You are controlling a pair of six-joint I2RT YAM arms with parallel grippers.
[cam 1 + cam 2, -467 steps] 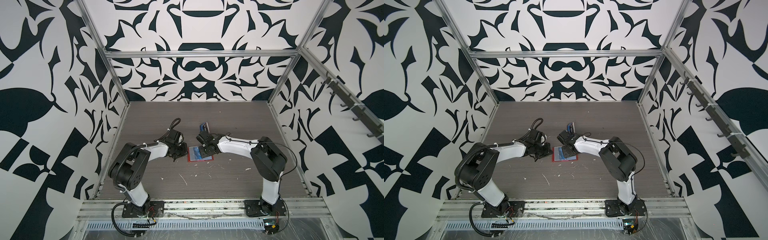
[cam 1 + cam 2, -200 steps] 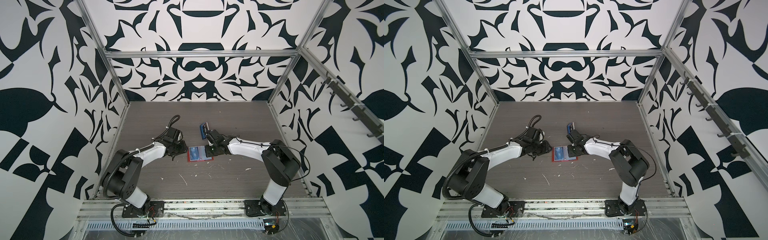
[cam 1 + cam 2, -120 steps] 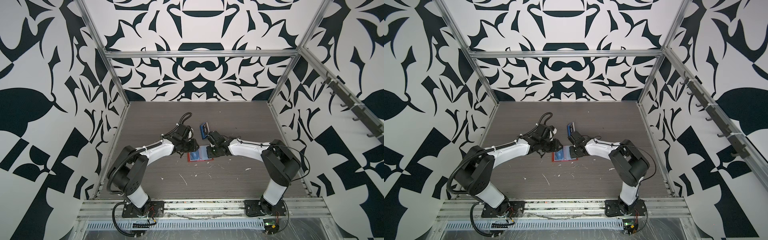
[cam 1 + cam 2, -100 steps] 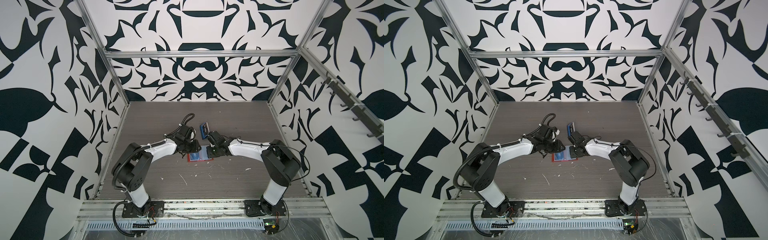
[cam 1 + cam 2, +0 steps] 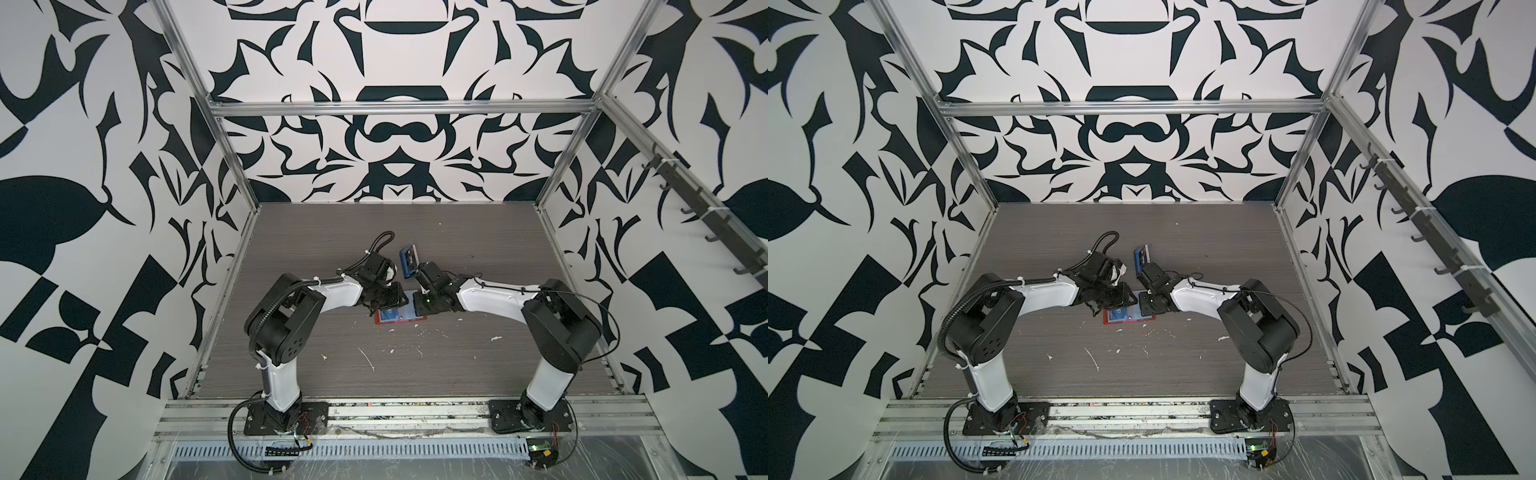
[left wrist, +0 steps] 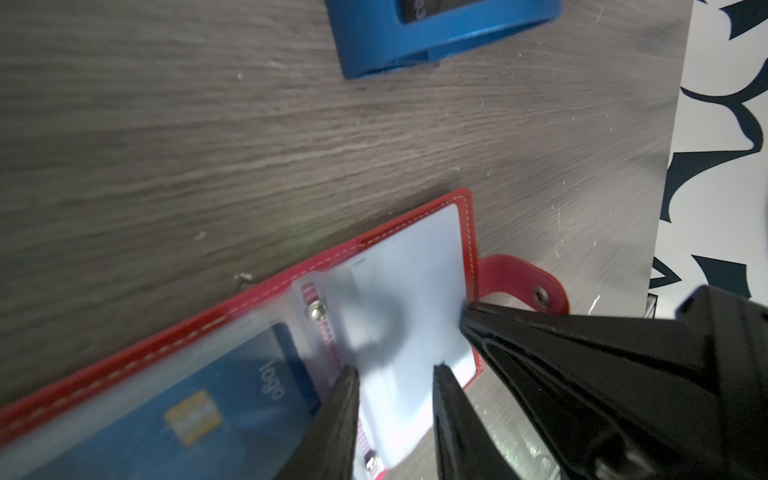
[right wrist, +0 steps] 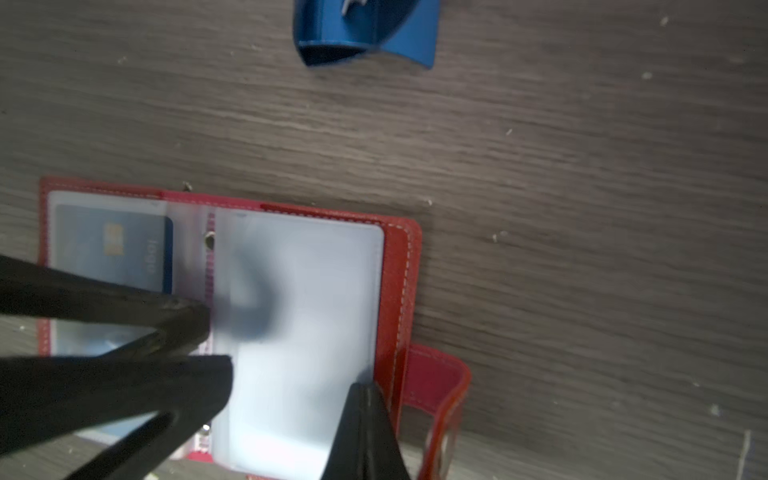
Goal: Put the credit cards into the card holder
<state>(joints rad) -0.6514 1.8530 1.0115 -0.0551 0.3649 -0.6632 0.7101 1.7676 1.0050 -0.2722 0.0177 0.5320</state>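
Red leather-like holder (image 7: 400,282) lies open and flat at the middle of the counter (image 7: 582,208). In both top views its long axis runs 9 to 3 o'clock and its spine 12 to 6, with the snap tab (image 7: 432,374) at the 3 o'clock end. Its 9 o'clock sleeve holds the blue card (image 7: 112,249). On the 3 o'clock page lies a whitish sleeve, long edges parallel to the spine; whether it holds a card cannot be told. Near the holder, at 12 o'clock, stands the rack (image 6: 374,45).

From 9 o'clock the left tool (image 6: 395,370) reaches in, jaws a narrow gap apart over the whitish sleeve near the spine, visibly clamping nothing. From 3 o'clock the right tool (image 7: 361,388), closed to a point, rests its tip on the page edge beside the tab, likely pinning it.

Cards are probably light, stiff and slick, best taken by a short edge. The clear sleeves look soft and apt to buckle, so the cover needs holding down.
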